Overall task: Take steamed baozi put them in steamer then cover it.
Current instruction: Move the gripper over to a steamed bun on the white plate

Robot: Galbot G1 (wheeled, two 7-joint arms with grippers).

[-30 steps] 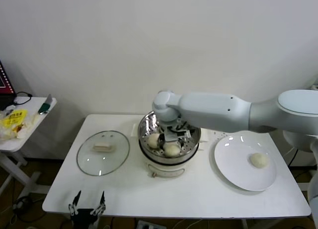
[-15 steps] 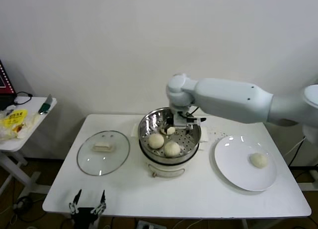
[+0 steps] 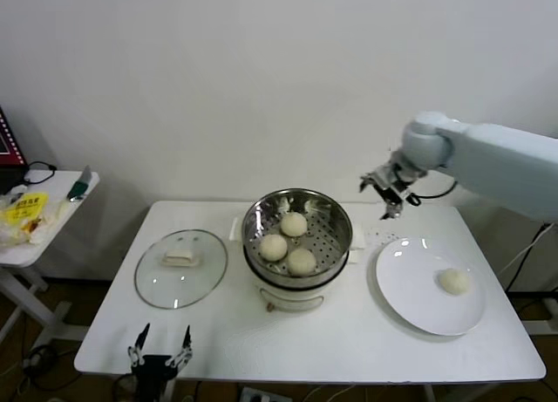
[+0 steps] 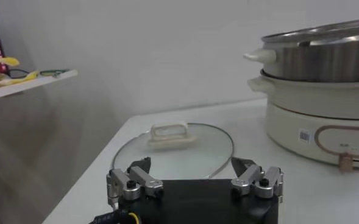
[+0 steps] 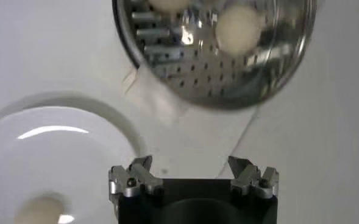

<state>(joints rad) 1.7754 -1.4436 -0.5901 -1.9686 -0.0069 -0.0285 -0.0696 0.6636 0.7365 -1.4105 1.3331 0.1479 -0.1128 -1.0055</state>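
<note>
Showing cover (image 4: 172, 146) handle close, head view's fourth baozi (image 3: 453, 281)

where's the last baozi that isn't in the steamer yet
In the head view it lies alone on the white plate at the table's right side: the last baozi sits toward the plate's right edge, right of the steamer.

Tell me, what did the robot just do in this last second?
The right hand, open and empty, rose from the steamer and swung toward the plate, leaving a third baozi inside. The last baozi and the cover stayed put; the left hand moved slightly.
</note>
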